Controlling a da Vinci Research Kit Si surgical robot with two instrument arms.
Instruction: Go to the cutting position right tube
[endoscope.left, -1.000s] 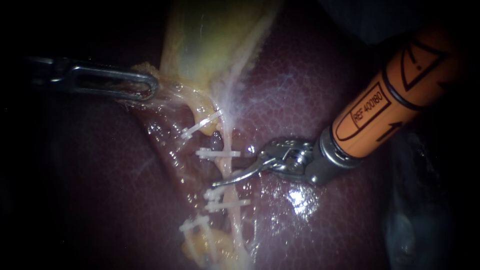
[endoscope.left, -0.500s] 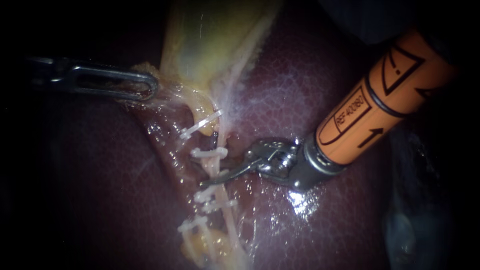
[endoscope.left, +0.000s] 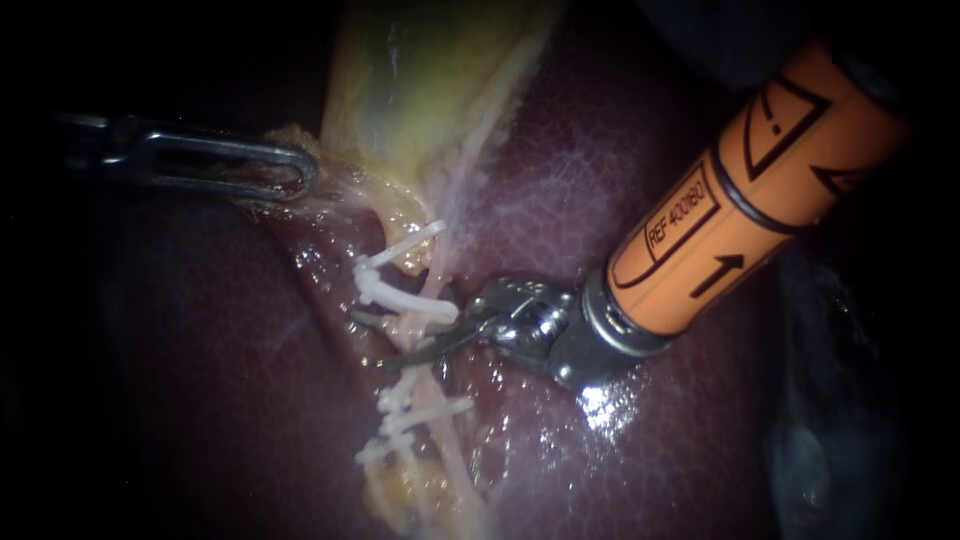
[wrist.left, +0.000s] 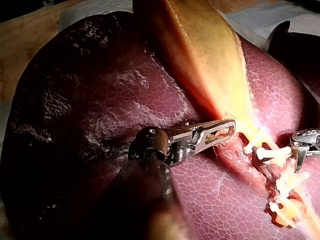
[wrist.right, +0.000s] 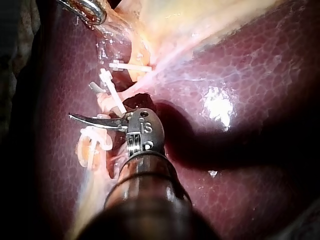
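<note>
Right tube: the pale strand (endoscope.left: 450, 450) running top to bottom just left of frame centre in the endoscope view, lying on the liver (endoscope.left: 600, 200) below the gallbladder (endoscope.left: 420, 90).
Clips: an upper clip (endoscope.left: 405, 300) and a lower clip (endoscope.left: 425, 412) sit across it, with bare tube between them.
Right instrument: its thin blades (endoscope.left: 395, 345) reach in from the right and cross the tube between those clips. The jaws look parted, one blade each side of the strand.
Left instrument: upper left (endoscope.left: 285, 170), jaws together, seemingly pinching the gallbladder's edge.
Key relation: the blades lie nearly square to the tube's long axis, so the right instrument is the nearer one.
</note>
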